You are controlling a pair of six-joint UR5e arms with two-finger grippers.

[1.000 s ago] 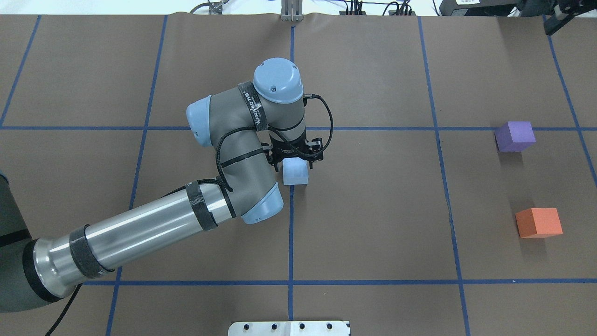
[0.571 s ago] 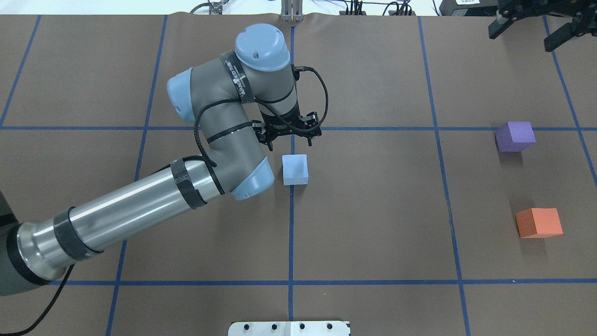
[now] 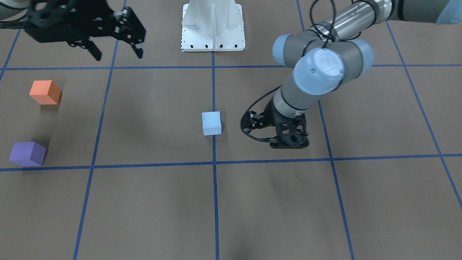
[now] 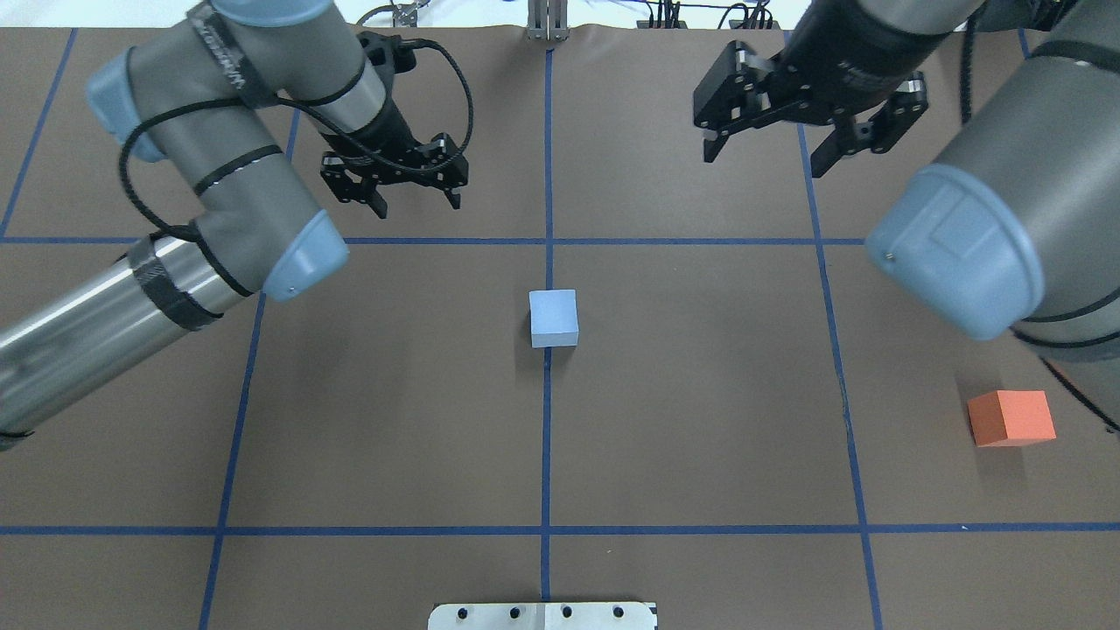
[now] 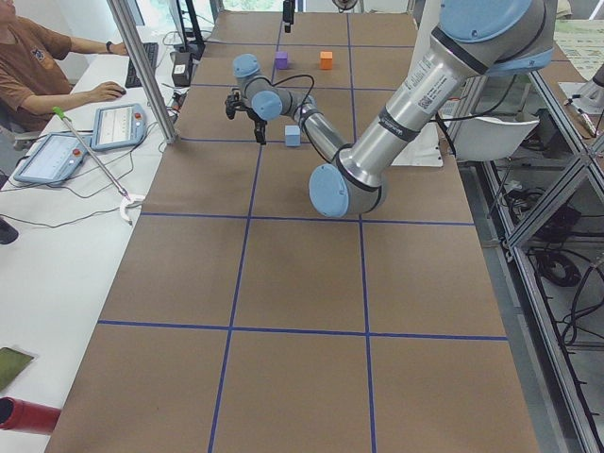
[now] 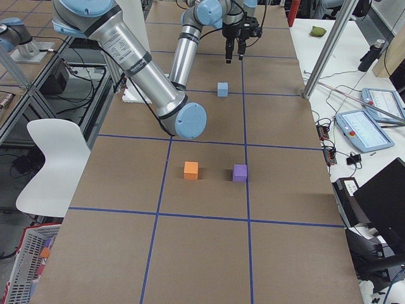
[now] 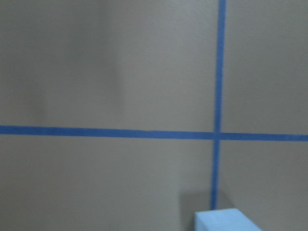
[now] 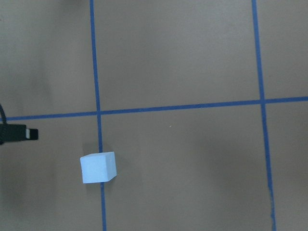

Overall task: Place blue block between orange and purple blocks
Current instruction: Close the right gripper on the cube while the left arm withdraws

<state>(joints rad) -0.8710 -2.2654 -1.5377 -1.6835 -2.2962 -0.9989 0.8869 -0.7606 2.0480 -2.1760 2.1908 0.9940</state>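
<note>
left pincer (image 4: 416, 203) spread, empty | right pincer (image 4: 764, 162) spread, empty | blue block (image 4: 553, 318) on bench (image 4: 700, 437) between pincers, touching neither | orange block (image 4: 1011, 417), purple block (image 3: 27, 153) outboard of right pincer

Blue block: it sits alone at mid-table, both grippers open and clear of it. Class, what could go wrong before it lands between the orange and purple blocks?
1. The blue block lies far from the orange block and purple block; a shallow grip by the right gripper might drop it on the long carry.
2. The gap between those two is modest, so the gripper could nudge a neighbour as it opens.
</note>
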